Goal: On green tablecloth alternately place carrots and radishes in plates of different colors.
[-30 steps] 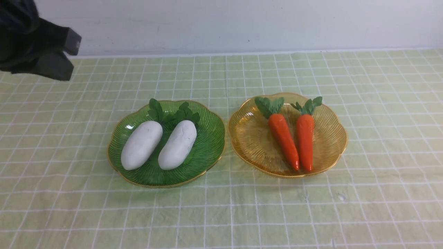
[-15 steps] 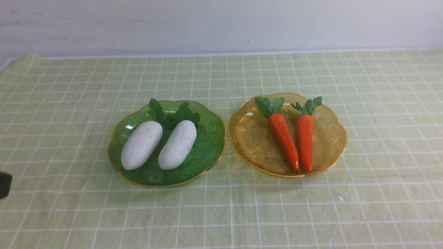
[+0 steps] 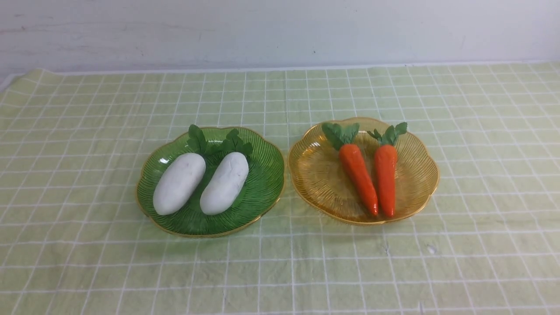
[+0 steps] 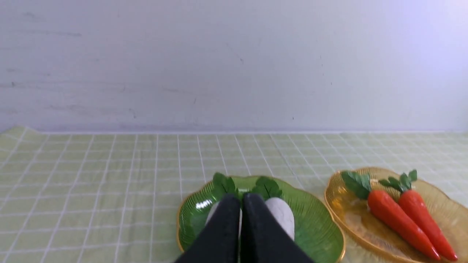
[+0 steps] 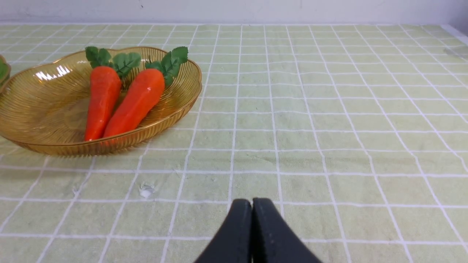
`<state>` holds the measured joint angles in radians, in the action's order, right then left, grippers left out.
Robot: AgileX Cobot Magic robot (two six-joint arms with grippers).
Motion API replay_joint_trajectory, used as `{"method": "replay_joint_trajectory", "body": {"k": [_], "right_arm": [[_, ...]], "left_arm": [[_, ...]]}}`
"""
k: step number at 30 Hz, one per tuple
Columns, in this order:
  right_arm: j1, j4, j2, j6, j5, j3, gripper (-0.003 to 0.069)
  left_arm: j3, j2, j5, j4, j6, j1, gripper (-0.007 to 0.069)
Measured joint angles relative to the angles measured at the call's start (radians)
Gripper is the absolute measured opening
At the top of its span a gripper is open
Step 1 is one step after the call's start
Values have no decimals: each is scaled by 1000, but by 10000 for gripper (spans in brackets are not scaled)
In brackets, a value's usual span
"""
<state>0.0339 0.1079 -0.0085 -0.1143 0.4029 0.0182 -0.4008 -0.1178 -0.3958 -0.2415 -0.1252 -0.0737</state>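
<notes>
Bright, even light, faint shadows, glare on the amber plate point(image 5: 51, 75); the left wrist view looks slightly soft.

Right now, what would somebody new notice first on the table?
Two bright orange carrots lie side by side in the amber plate on the right. Two fat white radishes lie side by side in the green plate on the left. Both plates sit close together in the middle of the checked green cloth.

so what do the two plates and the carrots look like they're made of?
Green plate and amber plate: likely translucent ribbed plastic with gold rims; the cloth shows through.
Carrots: apparently glossy moulded plastic or foam, with sharp highlights and fabric-like leaves. Exact material can't be confirmed.
</notes>
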Motion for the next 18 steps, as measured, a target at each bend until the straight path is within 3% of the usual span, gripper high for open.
{"method": "replay_joint_trajectory", "body": {"k": [18], "right_arm": [[0,0,0,0,0,0,-15]], "left_arm": [[55,6,-14,40,0,0,-8]]}}
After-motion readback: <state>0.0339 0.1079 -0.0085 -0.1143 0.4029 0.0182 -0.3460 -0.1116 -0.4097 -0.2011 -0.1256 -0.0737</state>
